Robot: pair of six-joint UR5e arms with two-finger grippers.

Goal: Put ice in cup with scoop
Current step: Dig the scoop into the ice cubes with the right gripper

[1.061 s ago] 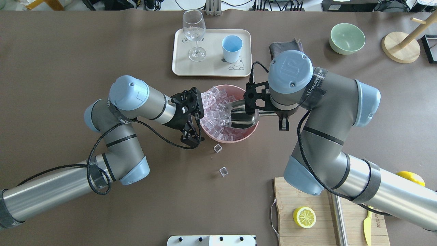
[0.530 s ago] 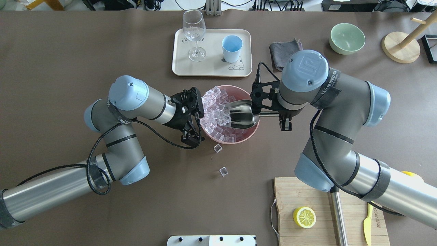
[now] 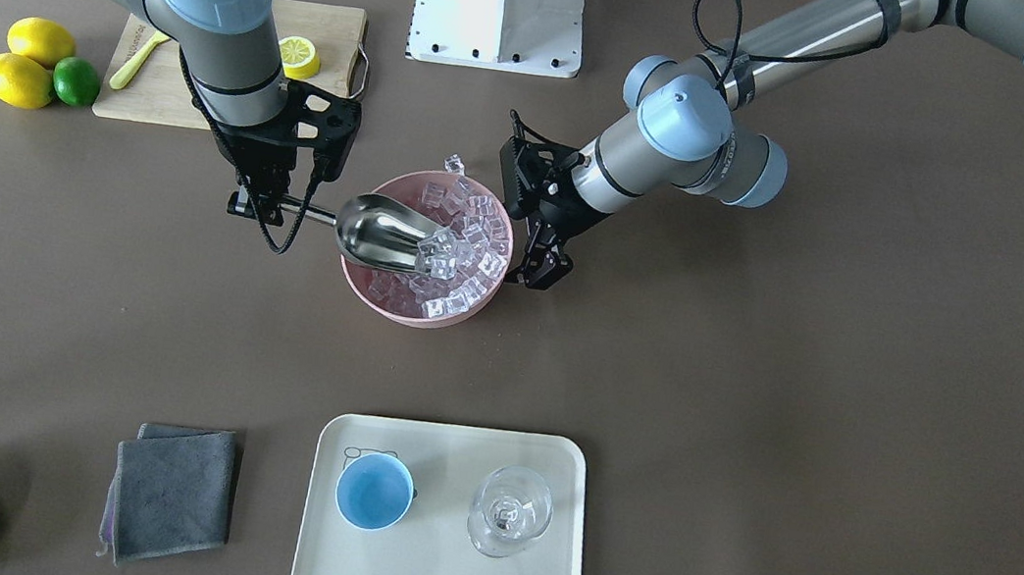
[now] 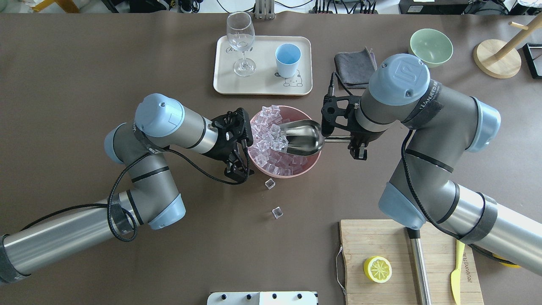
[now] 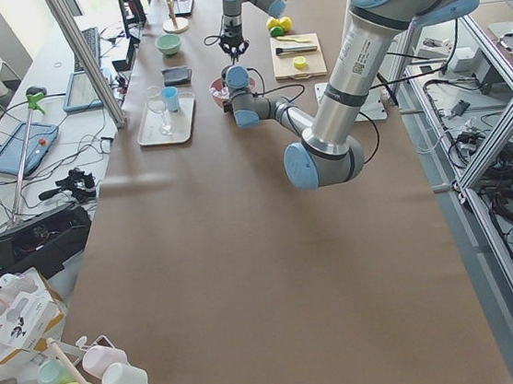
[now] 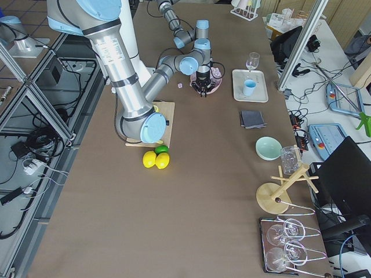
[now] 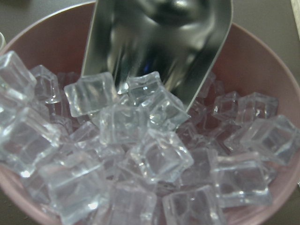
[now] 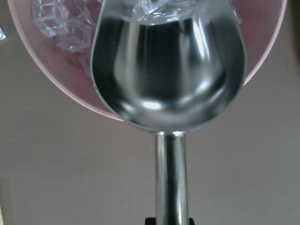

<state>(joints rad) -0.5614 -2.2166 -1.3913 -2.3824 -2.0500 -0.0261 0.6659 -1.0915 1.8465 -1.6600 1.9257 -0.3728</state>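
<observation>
The silver scoop (image 4: 301, 137) lies level over the near-right part of the pink bowl (image 4: 296, 173), its mouth against the heap of ice (image 4: 266, 135). A few cubes sit at its mouth (image 3: 437, 256); its trough (image 8: 168, 70) looks empty further back. My right gripper (image 4: 352, 142) is shut on the scoop's thin handle (image 8: 171, 178). My left gripper (image 4: 238, 169) is beside the bowl's left rim, against it, and looks open and empty. Its wrist view shows the ice (image 7: 140, 150) and the scoop (image 7: 159, 42). The light-blue cup (image 4: 288, 59) stands empty on the cream tray (image 4: 262, 87).
A stemmed glass (image 4: 241, 42) shares the tray. Two loose cubes (image 4: 269, 183) (image 4: 277, 212) lie on the table in front of the bowl. A grey cloth (image 4: 353, 63), a green bowl (image 4: 430, 47) and a wooden stand (image 4: 497, 57) are far right. A cutting board (image 4: 381, 254) with a lemon half is near right.
My right gripper has turned a little, and the scoop has stayed almost where it was over the bowl. The left arm has not moved.
</observation>
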